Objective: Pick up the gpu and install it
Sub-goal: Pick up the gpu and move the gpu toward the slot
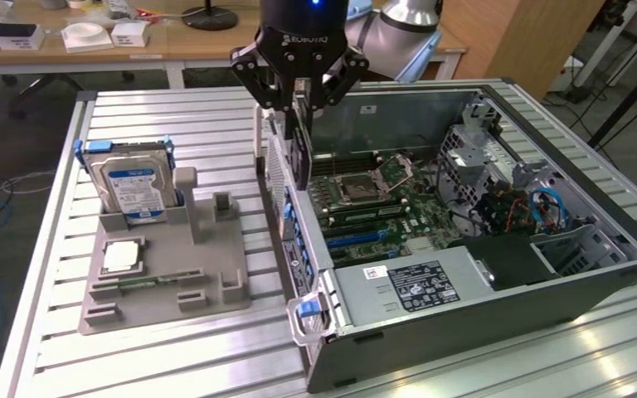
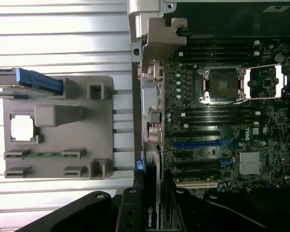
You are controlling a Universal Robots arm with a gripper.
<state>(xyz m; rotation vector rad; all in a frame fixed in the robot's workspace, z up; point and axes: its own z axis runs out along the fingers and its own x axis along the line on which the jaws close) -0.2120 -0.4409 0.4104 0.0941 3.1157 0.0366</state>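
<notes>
First, fixture point(image 1: 213, 249): grey, on the slatted table point(image 1: 53, 348), at the exterior view's left.
hard drive point(image 1: 130, 186): stands upright in the fixture's far slot.
gripper point(image 1: 299, 104): fingers pinched tight on the gpu's upper end.
gpu point(image 1: 302, 149): hangs edge-on with its long axis pointing downward, at the case's rear wall; the pale perforated strip beside it is part of that wall.
case point(image 1: 496, 307): lies open, motherboard point(image 1: 407, 207) exposed, toward the exterior view's right.

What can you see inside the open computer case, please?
A motherboard with an empty CPU socket, blue expansion slots, a power supply and blue cables. The gripper holds the gpu at the case's wall. Anything beneath the power supply is covered.
</notes>
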